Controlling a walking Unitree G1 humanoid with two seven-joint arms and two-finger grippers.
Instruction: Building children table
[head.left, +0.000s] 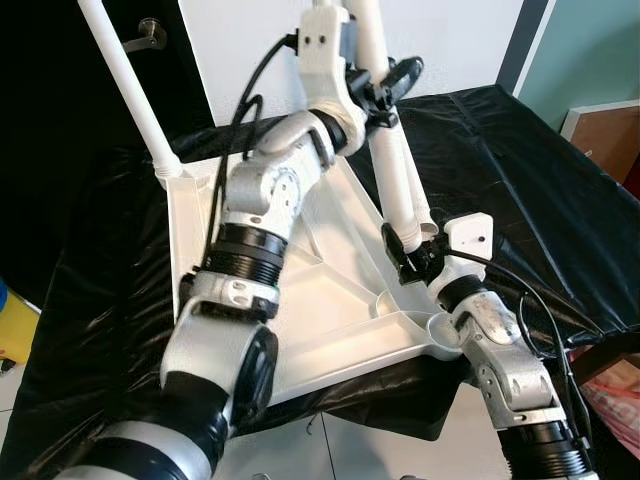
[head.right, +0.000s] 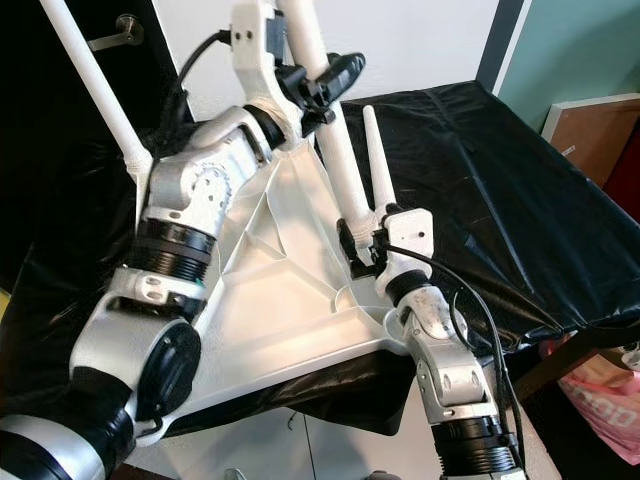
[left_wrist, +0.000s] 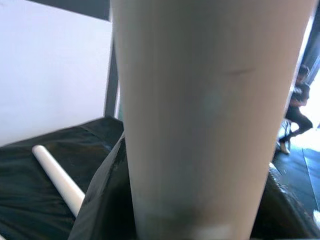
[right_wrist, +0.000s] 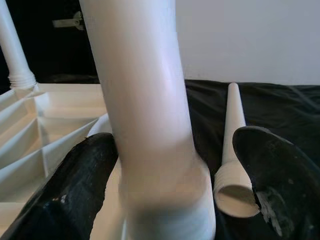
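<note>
A white tabletop (head.left: 330, 300) lies upside down, ribs up, on a black cloth (head.left: 500, 170). One white leg (head.left: 125, 75) stands in its far left corner. A second leg (head.left: 395, 170) leans upright over the right side of the tabletop. High on it, my left gripper (head.left: 385, 90) is shut around the shaft. My right gripper (head.left: 410, 250) stands open around its threaded lower end (right_wrist: 165, 200), one finger (right_wrist: 75, 190) against it and the other finger (right_wrist: 275, 175) apart. A third leg (head.right: 375, 160) lies loose on the cloth just beyond.
A dark door with a handle (head.left: 150, 30) stands behind at the left. A wooden board (head.left: 610, 130) leans at the right, and a pink bag (head.left: 620, 400) lies on the floor below it. A person (left_wrist: 297, 110) sits far off.
</note>
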